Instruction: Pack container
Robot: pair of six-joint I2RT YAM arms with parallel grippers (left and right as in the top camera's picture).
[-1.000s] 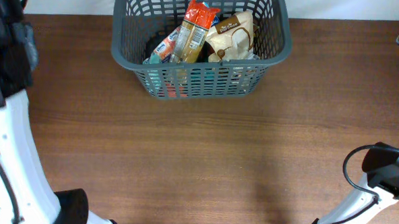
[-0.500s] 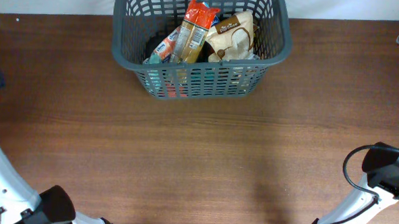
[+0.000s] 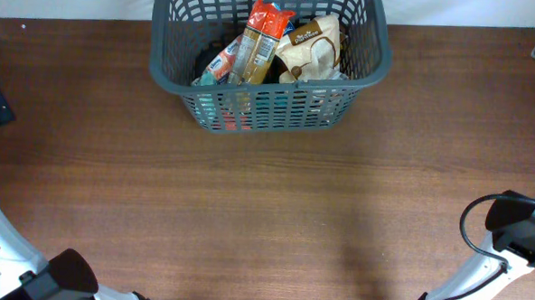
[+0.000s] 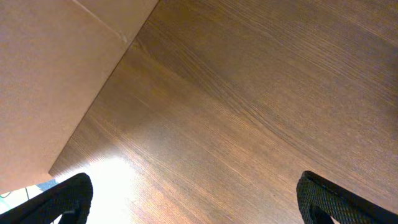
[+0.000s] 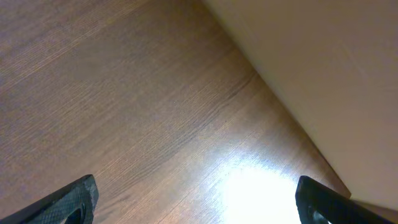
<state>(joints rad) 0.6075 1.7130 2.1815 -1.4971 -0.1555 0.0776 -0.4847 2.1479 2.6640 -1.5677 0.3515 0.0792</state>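
Both arms are parked high and to the sides, well away from the basket (image 3: 278, 110), which sits at the far edge of the surface (image 3: 265, 213), ahead of both and between them. Neither wrist camera has it in view.

The left end effector (image 4: 196, 199) is spread wide with nothing between its fingertips, only bare wood below. The right end effector (image 5: 196, 202) is the same: fully apart and empty.

The basket already holds an orange packet (image 3: 262, 37), a pale pouch (image 3: 313, 48) and a blue packet (image 3: 219, 65), all standing on end and leaning on each other. No loose packet shows anywhere on the surface, so the packing looks finished or close to it.

The main risk, as I judge it, is to the load. The orange packet's top reaches about the height of the rim, so a knock to the basket wall from an incoming end effector, or a push down into the pile, could tip it over the side.

A reach from here would also start blind, since each wrist camera sees only wood and a pale panel (image 4: 56, 74) beside its end effector. An outward swing could strike that panel, and a drop could scrape the fingertips on the surface.

The looped cable (image 3: 470, 233) on the right arm could snag on a long stretch.
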